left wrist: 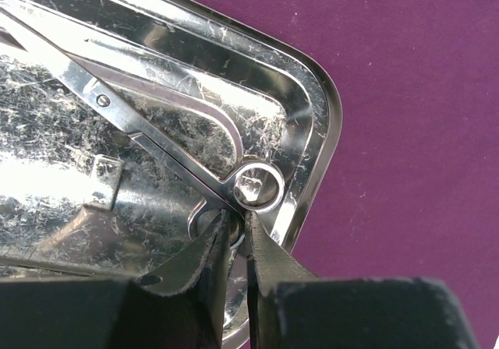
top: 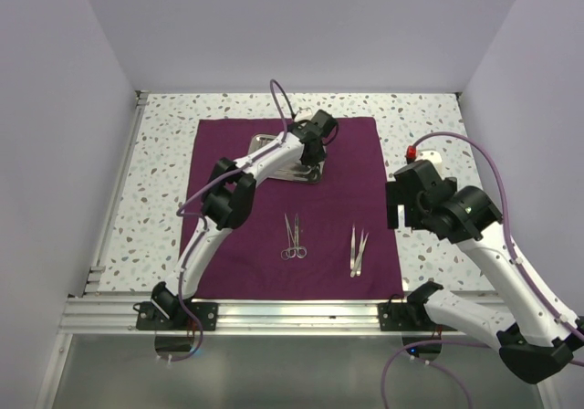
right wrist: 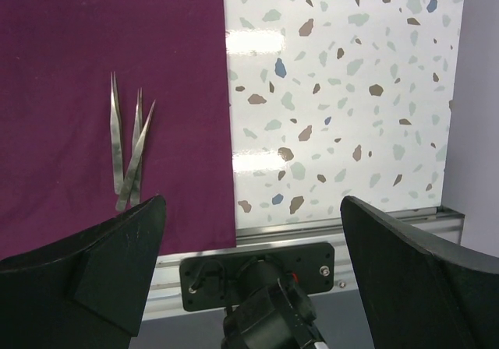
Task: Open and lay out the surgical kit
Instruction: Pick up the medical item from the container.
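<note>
Landmark: purple cloth (top: 347,153), spread flat on the speckled table (right wrist: 351,92); every place below is read off it.
Tray (left wrist: 312,107): far middle of the cloth, lying flat, one rounded corner towards my left wrist camera.
Tray scissors (left wrist: 156,142): inside the tray, flat on its floor, ring handles tucked into that corner, blades running away across it.
Left gripper (left wrist: 236,220): reaching to the cloth's far middle, fingers drawn nearly together on the near rim of one ring handle. I judge the ring the easiest part to nip, since the shanks lie flush on the steel. Nothing lifted yet.
Laid-out scissors (top: 294,237): near middle of the cloth, rings towards my arm bases, touching nothing.
Tweezers (top: 358,249): near right of the cloth, beside the laid-out scissors but apart, tips towards the far side.
Right gripper (right wrist: 249,209): fingers spread wide, holding nothing, hovering over the cloth's right edge by the tweezers; parked clear of my left arm, I judge.
Step in hand: taking the tray scissors out to join the row on the cloth's near part.
Risk: slim steel on slick steel; a shallow nip could slip or drag the tray.
</note>
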